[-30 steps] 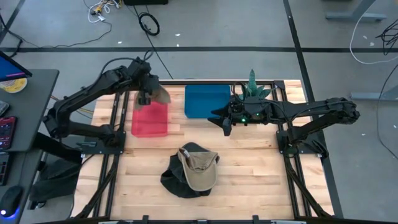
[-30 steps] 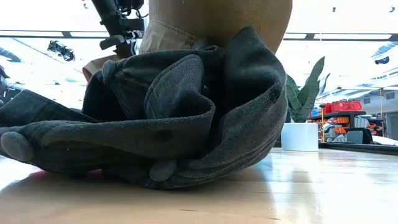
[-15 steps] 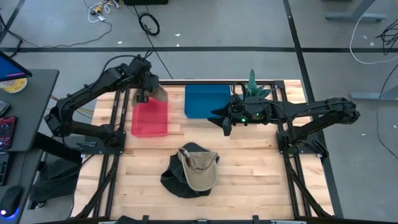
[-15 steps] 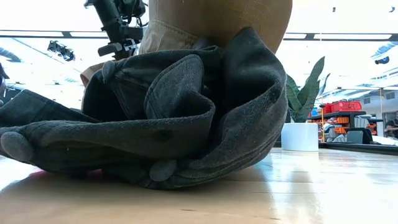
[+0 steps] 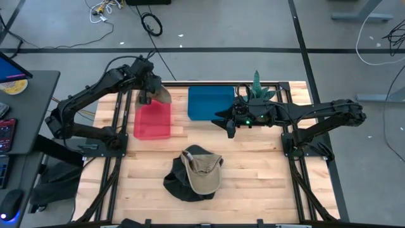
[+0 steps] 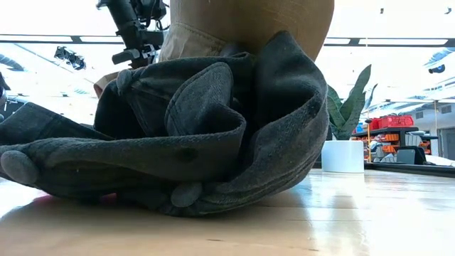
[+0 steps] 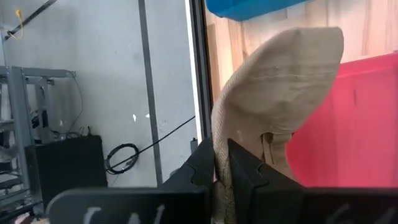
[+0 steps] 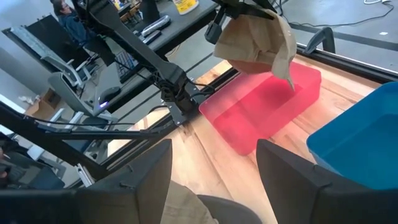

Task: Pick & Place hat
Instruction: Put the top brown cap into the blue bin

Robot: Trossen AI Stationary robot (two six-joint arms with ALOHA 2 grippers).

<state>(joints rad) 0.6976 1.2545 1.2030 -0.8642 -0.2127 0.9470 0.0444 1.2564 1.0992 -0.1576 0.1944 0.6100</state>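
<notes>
My table (image 5: 253,171) is made of pale wooden boards; a red bin (image 5: 152,121) sits on it near the back, and a blue bin (image 5: 209,102) sits just beside that; a small potted plant (image 5: 257,88) stands at the back edge; a pile of hats (dark ones under a tan one) (image 5: 195,173) lies near the front.

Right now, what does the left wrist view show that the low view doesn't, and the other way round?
Only the left wrist view: the left fingers shut on a tan hat over the red bin, with a corner of the blue bin.

Only the low view: a dark hat filling the foreground with a tan cap on top, and a potted plant behind.

Both: the wooden table.
</notes>
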